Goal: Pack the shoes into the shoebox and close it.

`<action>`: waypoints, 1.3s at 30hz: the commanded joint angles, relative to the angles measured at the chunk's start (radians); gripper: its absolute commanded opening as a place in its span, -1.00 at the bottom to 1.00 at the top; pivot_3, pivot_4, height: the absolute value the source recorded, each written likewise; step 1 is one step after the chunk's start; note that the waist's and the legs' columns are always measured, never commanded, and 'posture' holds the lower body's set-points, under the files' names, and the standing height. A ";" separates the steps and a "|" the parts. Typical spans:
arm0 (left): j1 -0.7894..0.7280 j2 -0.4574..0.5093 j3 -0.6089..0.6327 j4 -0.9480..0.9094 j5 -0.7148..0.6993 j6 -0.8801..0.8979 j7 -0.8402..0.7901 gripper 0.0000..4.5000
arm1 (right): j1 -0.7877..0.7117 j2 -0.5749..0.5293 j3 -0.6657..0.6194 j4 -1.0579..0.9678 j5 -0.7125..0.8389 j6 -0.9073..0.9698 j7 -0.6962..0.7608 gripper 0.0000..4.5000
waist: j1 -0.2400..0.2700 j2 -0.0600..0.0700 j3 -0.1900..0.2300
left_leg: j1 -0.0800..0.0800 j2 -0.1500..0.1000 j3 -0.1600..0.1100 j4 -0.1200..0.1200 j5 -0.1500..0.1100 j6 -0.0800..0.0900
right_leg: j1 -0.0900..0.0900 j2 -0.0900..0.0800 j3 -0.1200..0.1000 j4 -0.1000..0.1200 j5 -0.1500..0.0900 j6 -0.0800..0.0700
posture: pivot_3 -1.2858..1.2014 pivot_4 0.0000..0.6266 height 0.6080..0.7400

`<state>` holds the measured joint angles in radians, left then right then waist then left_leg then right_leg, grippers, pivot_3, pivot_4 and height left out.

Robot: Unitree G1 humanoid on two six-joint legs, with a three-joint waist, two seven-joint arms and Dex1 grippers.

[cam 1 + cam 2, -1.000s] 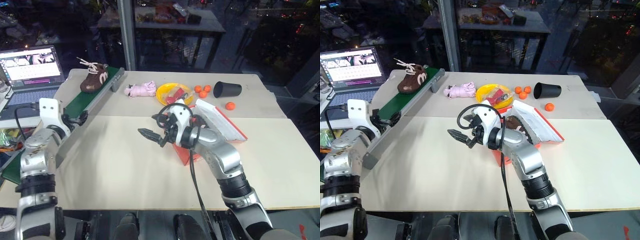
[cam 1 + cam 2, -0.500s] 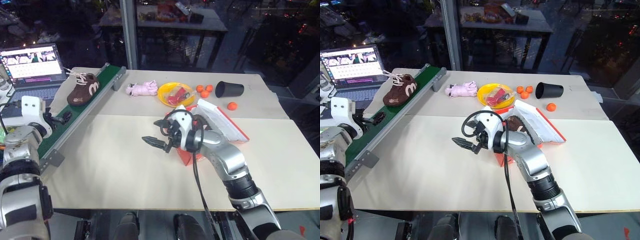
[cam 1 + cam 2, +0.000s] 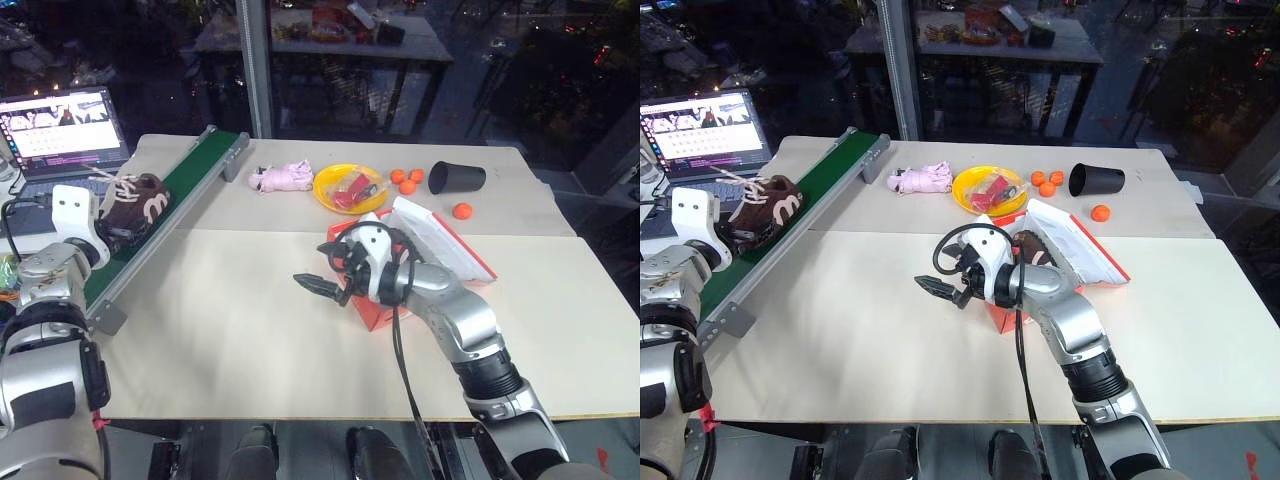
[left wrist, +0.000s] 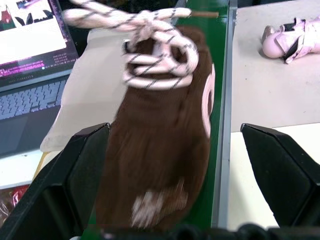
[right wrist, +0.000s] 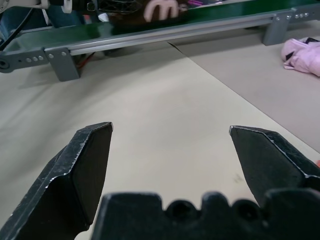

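Far left, mid-height of the head view: left gripper (image 4: 170, 180) spread wide, black fingers (image 4: 75, 175) on either side of the small dark brown shoe with pale laces (image 4: 160, 150), no contact visible. Shoe lying on the long green conveyor belt with grey metal rails (image 3: 190, 185), just right of the open laptop (image 3: 62, 125). Centre: right gripper (image 3: 312, 285) held above the bare beige tabletop (image 3: 220, 340), fingers apart, nothing between them. Right of centre: red-orange cardboard shoebox with white inside (image 3: 375, 312), lid (image 3: 440, 240) raised, second dark brown shoe (image 3: 1032, 250) inside, partly hidden by the right arm.
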<state>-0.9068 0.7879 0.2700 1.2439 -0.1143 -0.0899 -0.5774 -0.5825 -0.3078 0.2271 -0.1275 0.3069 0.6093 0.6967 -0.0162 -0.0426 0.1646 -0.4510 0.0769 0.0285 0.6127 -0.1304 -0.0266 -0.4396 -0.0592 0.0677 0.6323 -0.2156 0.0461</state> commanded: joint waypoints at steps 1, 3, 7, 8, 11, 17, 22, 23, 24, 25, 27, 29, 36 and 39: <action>-0.031 0.024 0.001 0.007 0.014 -0.013 0.029 1.00 | -0.008 -0.011 -0.014 -0.036 -0.004 -0.024 0.005 0.99 | 0.001 0.000 0.000 | 0.000 0.000 0.000 0.000 0.000 0.000 | 0.000 0.000 0.000 0.000 0.000 0.000 | 0.03 -0.52 1.00; -0.020 0.026 0.001 0.020 0.019 0.007 0.058 1.00 | -0.008 -0.015 -0.014 -0.038 -0.010 -0.023 0.007 0.99 | 0.002 0.000 0.000 | 0.000 0.000 0.000 0.000 0.000 0.000 | 0.000 0.000 0.000 0.000 0.000 0.000 | 0.03 -0.52 1.00; 0.008 0.027 0.007 0.048 0.023 0.071 0.107 0.77 | -0.011 -0.024 -0.015 -0.039 -0.019 -0.021 0.005 1.00 | 0.002 0.000 0.000 | 0.000 0.000 0.000 0.001 0.000 0.000 | 0.000 0.000 0.000 0.000 0.000 0.000 | 0.03 -0.52 1.00; 0.016 0.025 0.009 0.050 0.021 0.078 0.100 0.73 | -0.013 -0.026 -0.016 -0.039 -0.021 -0.020 0.003 1.00 | 0.003 0.000 0.000 | 0.000 0.000 0.000 0.001 0.000 0.000 | 0.000 0.000 0.000 0.000 0.000 0.000 | 0.03 -0.52 1.00; 0.030 0.013 0.009 0.044 0.015 0.089 0.075 0.26 | -0.020 -0.036 -0.017 -0.041 -0.030 -0.016 -0.002 1.00 | 0.003 0.000 0.000 | 0.002 0.000 0.000 0.000 0.000 0.000 | 0.001 0.000 0.000 0.002 0.000 0.000 | 0.03 -0.52 1.00; -0.007 -0.031 0.016 0.005 -0.009 0.093 0.022 -0.51 | -0.029 -0.038 -0.027 -0.042 -0.030 -0.007 -0.008 1.00 | 0.007 0.001 0.000 | 0.008 0.000 0.001 0.001 -0.003 -0.006 | 0.003 0.000 0.000 0.010 -0.005 0.002 | 0.03 -0.52 1.00; -0.077 -0.115 0.015 -0.140 -0.071 0.131 -0.089 -0.68 | -0.030 -0.007 -0.086 -0.053 0.029 0.035 -0.028 1.00 | 0.040 0.000 0.000 | 0.007 0.000 0.001 0.001 -0.001 -0.010 | 0.003 -0.001 -0.001 0.011 -0.006 0.003 | 0.03 -0.52 1.00; -0.083 -0.132 0.015 -0.180 -0.084 0.148 -0.101 -0.68 | -0.032 0.006 -0.107 -0.056 0.051 0.047 -0.037 1.00 | 0.045 0.000 0.000 | 0.005 0.000 0.001 0.002 -0.001 -0.010 | 0.003 -0.001 -0.002 0.011 -0.006 0.003 | 0.03 -0.52 1.00; -0.083 -0.141 0.016 -0.208 -0.091 0.161 -0.107 -0.68 | -0.034 0.015 -0.121 -0.060 0.065 0.057 -0.042 1.00 | 0.046 -0.001 -0.001 | 0.002 0.000 0.001 0.003 0.000 -0.011 | 0.002 -0.001 -0.002 0.010 -0.005 0.001 | 0.03 -0.52 1.00; -0.084 -0.172 0.012 -0.284 -0.113 0.195 -0.116 -0.68 | -0.046 0.040 -0.164 -0.063 0.107 0.081 -0.065 1.00 | 0.041 -0.002 -0.001 | 0.000 0.000 0.001 0.004 0.000 -0.011 | 0.001 -0.001 -0.002 0.010 -0.004 -0.001 | 0.03 -0.52 1.00; -0.081 -0.228 0.001 -0.424 -0.149 0.263 -0.123 -0.68 | -0.070 0.077 -0.232 -0.065 0.170 0.116 -0.102 1.00 | 0.032 -0.003 -0.001 | -0.004 0.000 0.000 0.005 0.003 -0.005 | -0.001 -0.001 -0.001 0.009 -0.003 -0.001 | 0.03 -0.52 1.00; -0.065 -0.283 -0.013 -0.571 -0.185 0.343 -0.110 -0.68 | -0.099 0.124 -0.316 -0.057 0.251 0.159 -0.158 1.00 | 0.027 -0.003 -0.001 | -0.007 0.000 -0.001 0.005 0.004 -0.005 | -0.003 -0.001 -0.002 0.009 -0.003 0.000 | 0.03 -0.52 1.00; -0.042 -0.474 -0.071 -0.940 -0.291 0.580 -0.006 -0.68 | -0.220 0.253 -0.621 0.008 0.581 0.271 -0.409 1.00 | 0.005 -0.003 -0.001 | -0.006 0.000 -0.002 0.004 0.003 -0.003 | -0.003 0.000 -0.002 0.010 -0.003 0.001 | 0.03 -0.52 1.00; -0.051 -0.524 -0.104 -1.036 -0.324 0.648 0.006 -0.68 | -0.259 0.262 -0.701 0.046 0.683 0.281 -0.510 1.00 | -0.002 -0.002 -0.001 | -0.003 0.000 -0.002 0.004 0.003 -0.003 | 0.000 0.000 -0.001 0.010 -0.003 0.001 | 0.03 -0.52 1.00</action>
<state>-0.9361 0.2724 0.1726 0.3002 -0.3997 0.5279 -0.5831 -0.8075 -0.0442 -0.4243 -0.0795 0.9096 0.8840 0.2409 -0.0179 -0.0451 0.1640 -0.4542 0.0769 0.0264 0.6167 -0.1272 -0.0298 -0.4399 -0.0595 0.0664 0.6423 -0.2183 0.0466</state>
